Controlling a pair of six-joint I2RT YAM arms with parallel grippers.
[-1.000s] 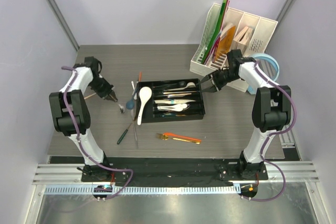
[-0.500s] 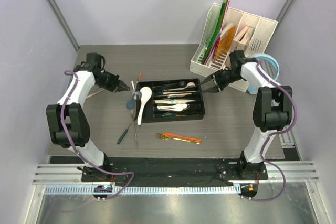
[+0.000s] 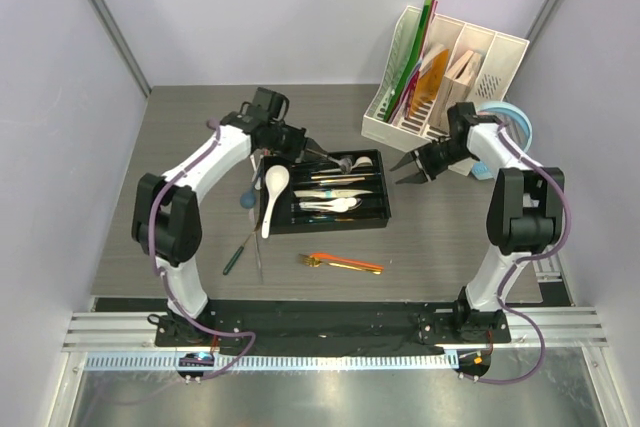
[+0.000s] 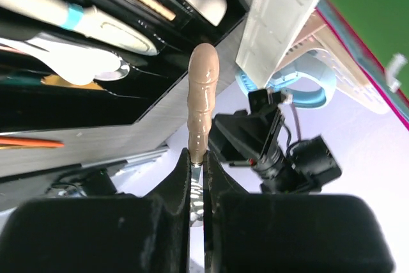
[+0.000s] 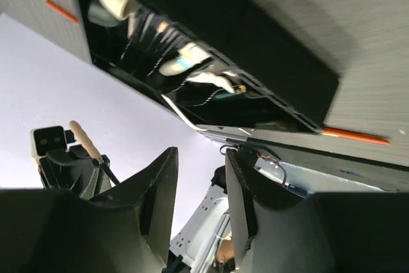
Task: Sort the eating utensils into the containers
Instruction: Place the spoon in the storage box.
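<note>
The black tray [image 3: 388,197] lies mid-table with several white spoons and steel pieces in its compartments. My left gripper [image 3: 312,149] hovers over its back left corner, shut on the steel end of a tan-handled utensil [image 4: 202,94] that points out beyond the fingertips [image 4: 197,158]. My right gripper [image 3: 410,169] hangs open and empty just right of the tray [image 5: 275,75]. A white ceramic spoon [image 3: 272,192] lies across the tray's left rim. On the table are a blue spoon [image 3: 246,199], a green-handled utensil [image 3: 237,254] and orange chopsticks [image 3: 345,263].
A white slotted organiser [image 3: 445,77] with folders stands at the back right, close behind my right arm. Light-blue headphones [image 3: 515,122] lie beside it. Purple walls close in the table on both sides.
My left arm has swung from the table's left side to above the tray's back left corner, carrying the tan-handled utensil. My right gripper has drawn back a little to the right.
</note>
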